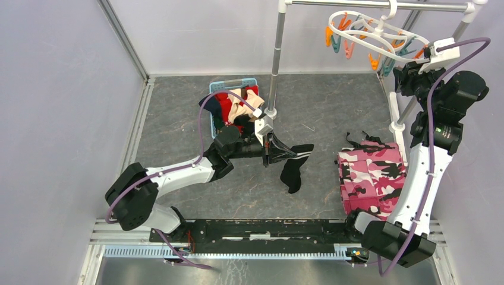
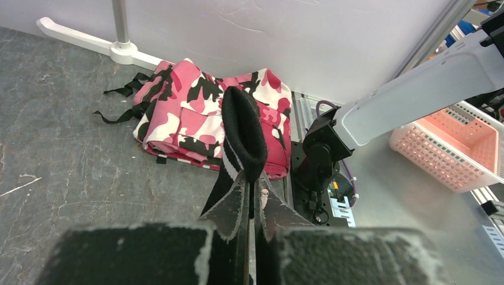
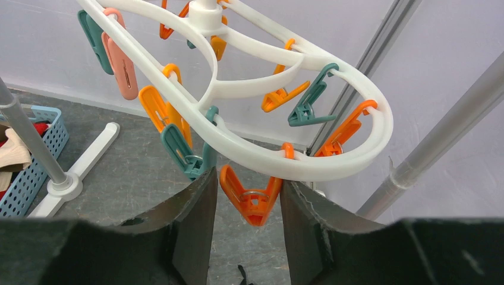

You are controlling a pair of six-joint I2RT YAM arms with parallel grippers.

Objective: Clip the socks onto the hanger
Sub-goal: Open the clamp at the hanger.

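White-shelled left arm (image 1: 178, 172) stretched low across the table (image 1: 333, 107), left gripper (image 2: 254, 189) clamped on the black striped sock (image 1: 295, 166), right arm (image 1: 416, 184) raised to the hanger (image 3: 238, 151), right gripper (image 3: 243, 228) part-open around an orange clothespin (image 3: 249, 202)

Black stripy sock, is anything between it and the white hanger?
Nothing visible does. The left pincer grips the black white-striped sock; the white plastic oval hanger hangs to its right, where the right pincer flanks an orange clothespin.

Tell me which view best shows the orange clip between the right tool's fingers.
Right wrist: the orange clip hangs from the hanger, close up, between the fingers of the right tool. Top external shows only small pegs beside that tool; left wrist shows none.
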